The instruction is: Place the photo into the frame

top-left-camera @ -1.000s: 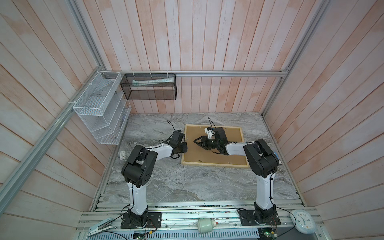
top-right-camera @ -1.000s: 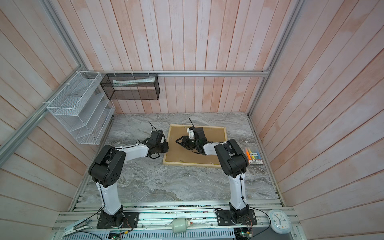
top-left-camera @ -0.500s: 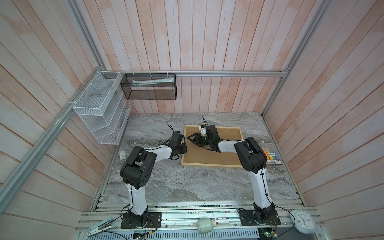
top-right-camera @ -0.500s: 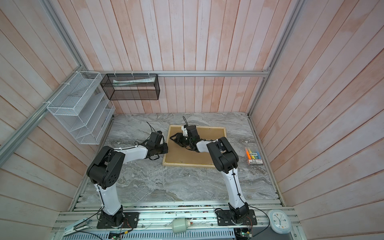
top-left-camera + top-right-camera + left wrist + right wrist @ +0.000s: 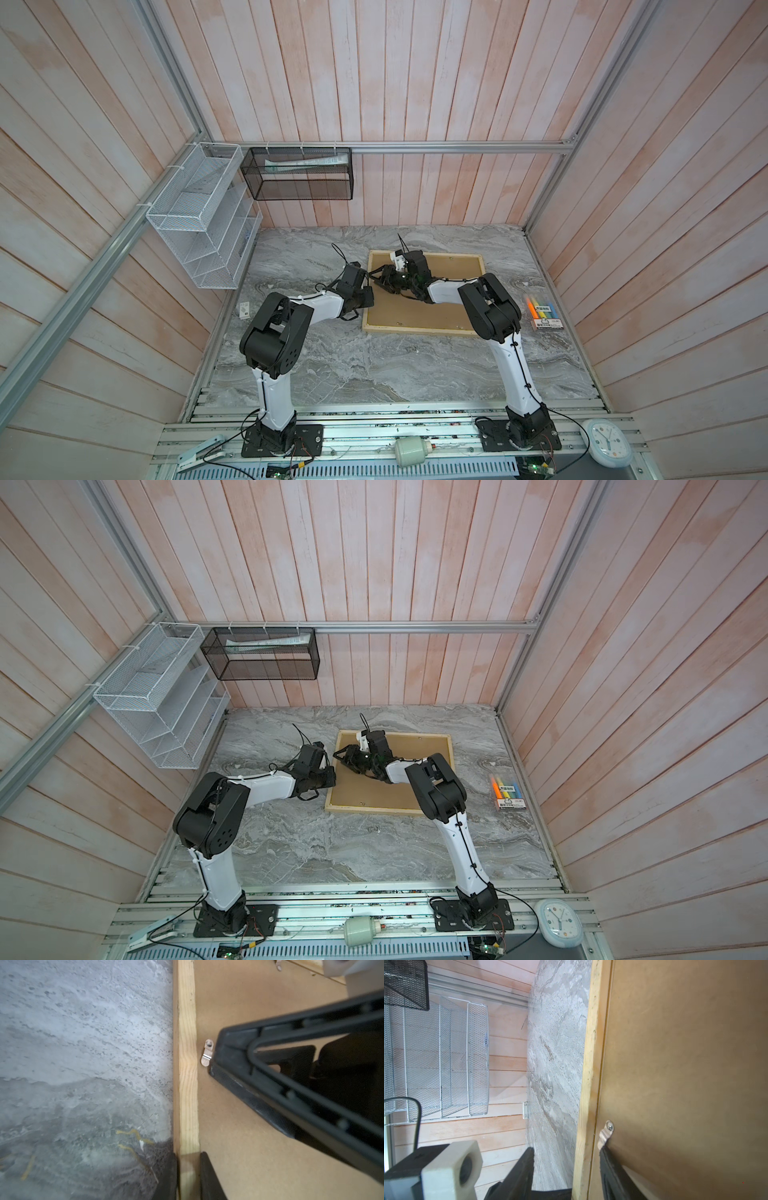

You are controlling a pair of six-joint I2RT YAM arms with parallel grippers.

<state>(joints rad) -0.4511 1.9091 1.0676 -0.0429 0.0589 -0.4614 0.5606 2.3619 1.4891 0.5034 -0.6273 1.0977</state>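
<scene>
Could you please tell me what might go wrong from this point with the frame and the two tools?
1. The right tool stands open with one fingertip at the small metal clip; it could slip off and scratch the frame on its brown back.
2. The left tool pinches only one rail, so the frame may pivot on the marble table.
3. Both tools work close together and might collide.
</scene>
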